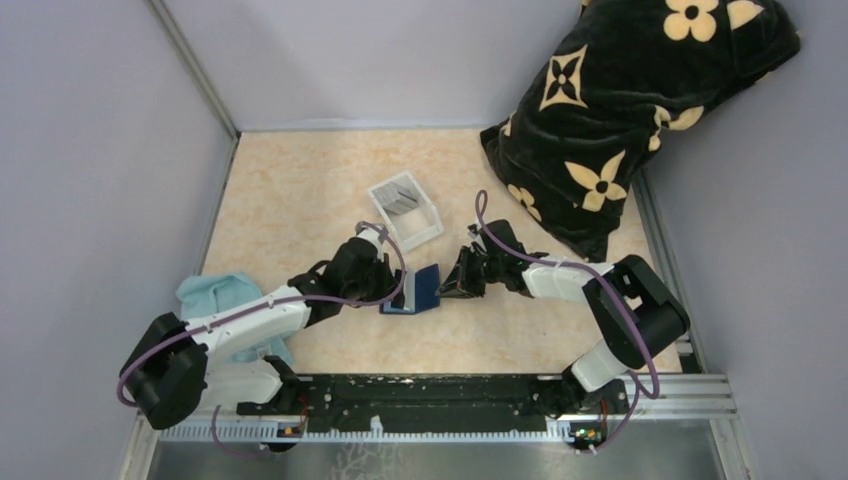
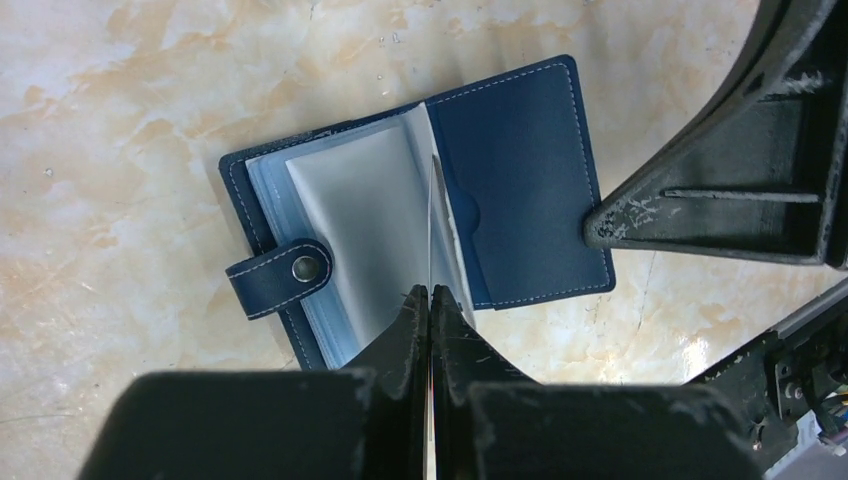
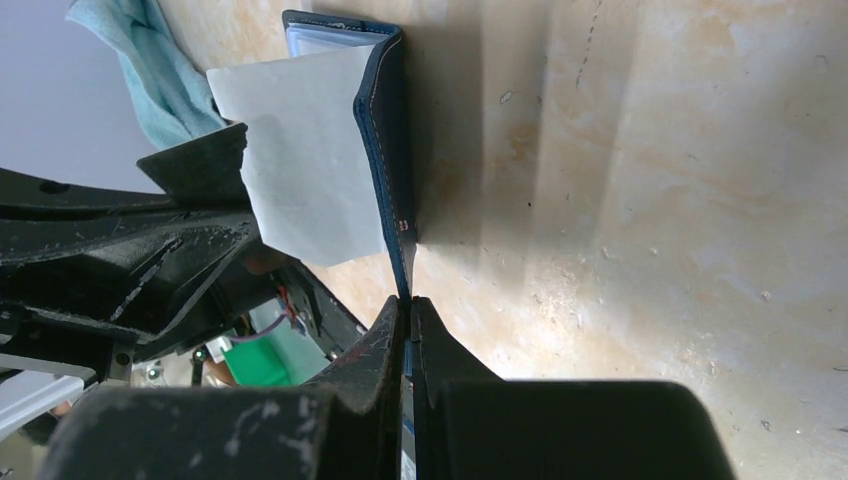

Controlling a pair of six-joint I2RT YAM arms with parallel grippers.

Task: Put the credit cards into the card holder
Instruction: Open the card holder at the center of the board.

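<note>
Two arms reach over the pale surface [image 1: 300, 190] and meet near its middle. A big black pillow [image 1: 620, 120] with flowers lies at the far right. A blue cloth [image 1: 225, 295] sits by the left arm. Both are well apart from the work. The white tray [image 1: 420, 238] just behind the arms holds more credit cards [image 1: 398, 195].

The card holder [image 2: 520, 170] is open on the surface, between the two grippers. The right gripper [image 3: 408, 302] is pinched shut on the edge of the blue cover and holds it open. The left gripper [image 2: 430, 292] is pinched shut on one thin card [image 3: 300, 150]. The far end of that card is down among the clear pockets [image 2: 350, 200].

The step in hand looks like sliding this card into a pocket. To do it well, the right gripper should hold the cover steady so the card holder cannot slide away. The left gripper should push slowly and straight, with the card lined up flat with the pocket. If a corner catches on the pocket's lip, backing off a little and trying again is safer than pushing hard. Letting go is best only once most of the card is inside.
</note>
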